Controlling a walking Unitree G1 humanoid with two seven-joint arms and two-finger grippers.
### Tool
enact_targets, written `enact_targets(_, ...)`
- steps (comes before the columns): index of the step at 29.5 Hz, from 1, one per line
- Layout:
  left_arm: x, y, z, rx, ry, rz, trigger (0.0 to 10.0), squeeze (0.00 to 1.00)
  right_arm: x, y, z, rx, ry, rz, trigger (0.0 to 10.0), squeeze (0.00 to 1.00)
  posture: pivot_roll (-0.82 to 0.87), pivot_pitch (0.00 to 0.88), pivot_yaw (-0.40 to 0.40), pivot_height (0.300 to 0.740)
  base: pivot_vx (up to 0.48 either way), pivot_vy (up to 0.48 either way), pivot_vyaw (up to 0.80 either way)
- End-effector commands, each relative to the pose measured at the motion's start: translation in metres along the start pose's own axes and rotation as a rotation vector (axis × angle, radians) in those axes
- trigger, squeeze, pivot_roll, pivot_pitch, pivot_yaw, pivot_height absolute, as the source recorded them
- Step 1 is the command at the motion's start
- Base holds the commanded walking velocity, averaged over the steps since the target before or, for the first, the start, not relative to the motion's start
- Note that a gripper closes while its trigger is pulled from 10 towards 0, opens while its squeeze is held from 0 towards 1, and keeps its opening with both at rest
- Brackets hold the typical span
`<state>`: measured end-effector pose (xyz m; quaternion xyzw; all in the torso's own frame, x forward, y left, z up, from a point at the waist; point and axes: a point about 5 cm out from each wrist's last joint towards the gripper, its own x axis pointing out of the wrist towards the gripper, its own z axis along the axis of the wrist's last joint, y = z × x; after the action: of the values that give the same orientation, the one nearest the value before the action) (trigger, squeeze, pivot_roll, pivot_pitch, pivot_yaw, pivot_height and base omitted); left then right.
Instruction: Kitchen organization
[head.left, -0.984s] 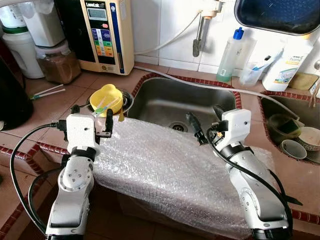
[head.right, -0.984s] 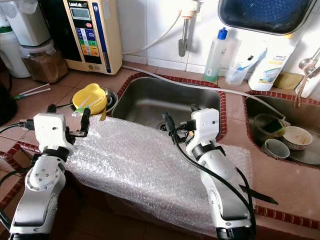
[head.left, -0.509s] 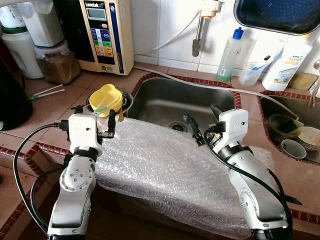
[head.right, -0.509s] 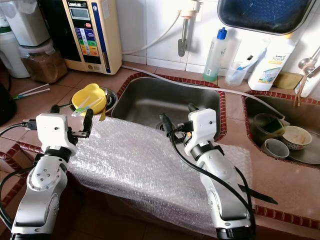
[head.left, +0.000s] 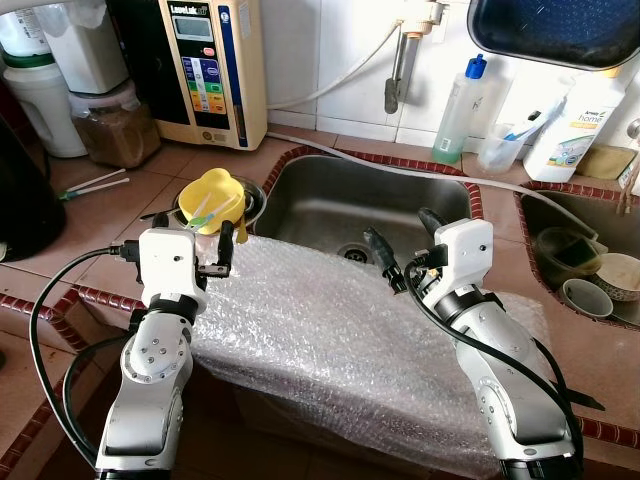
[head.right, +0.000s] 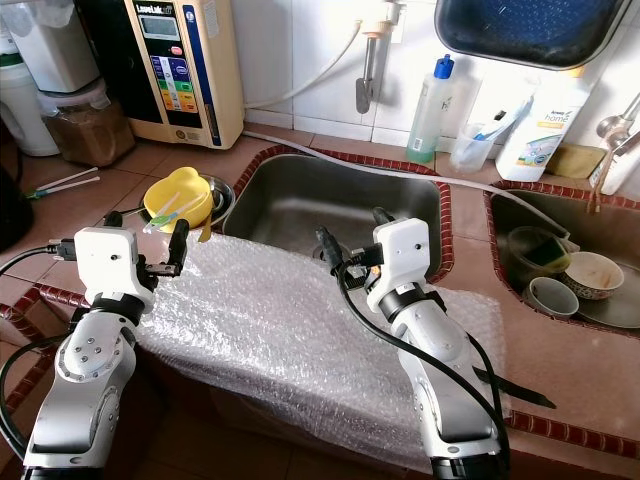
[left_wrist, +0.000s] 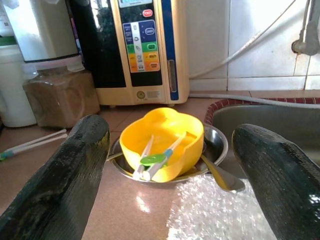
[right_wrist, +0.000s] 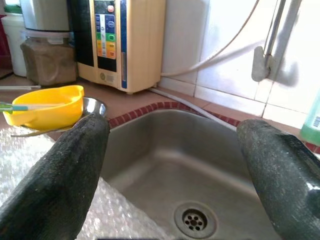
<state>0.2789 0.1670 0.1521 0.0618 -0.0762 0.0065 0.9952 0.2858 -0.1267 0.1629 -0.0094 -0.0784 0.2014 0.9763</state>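
Both jaws wide open, empty: left gripper (head.left: 200, 243) by yellow bowl (head.left: 212, 196), right gripper (head.left: 402, 249) over bubble wrap (head.left: 320, 330) at sink (head.left: 330, 200) edge.

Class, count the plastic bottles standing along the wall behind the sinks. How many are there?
2. A clear bottle with a blue cap stands behind the main sink; a white bottle stands to its right, under the dark tray. Others may be hidden.

The terracotta-tiled counter (head.left: 120, 215) surrounds a steel sink (head.left: 330, 205). Left of the sink: a metal dish (left_wrist: 216, 146), chopsticks (head.left: 95, 184); bubble wrap (head.left: 330, 340) drapes its front edge.
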Motion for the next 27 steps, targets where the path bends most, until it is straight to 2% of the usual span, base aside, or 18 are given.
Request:
enact_targets(1, -0.0013, -0.0001, 0.0018, -0.003, -0.001, -0.003, 10.0, 0.00, -0.0005, -0.0001, -0.0009, -0.004, -0.001, -0.001, 10.0, 0.00, 0.02, 0.000, -0.007, 0.740, 0.244, 0.255, 0.00)
enact_targets(10, -0.0010, -0.0029, 0.0003, -0.004, 0.007, -0.019, 10.0, 0.00, -0.0015, -0.0008, -0.0020, -0.007, 0.003, -0.008, 10.0, 0.00, 0.01, 0.000, -0.004, 0.740, 0.253, 0.283, 0.00)
enact_targets(27, -0.0001, -0.0073, -0.0013, 0.001, 0.013, -0.044, 10.0, 0.00, -0.0032, -0.0032, -0.0032, -0.016, 0.006, -0.024, 10.0, 0.00, 0.01, 0.000, 0.001, 0.740, 0.000, 0.000, 0.00)
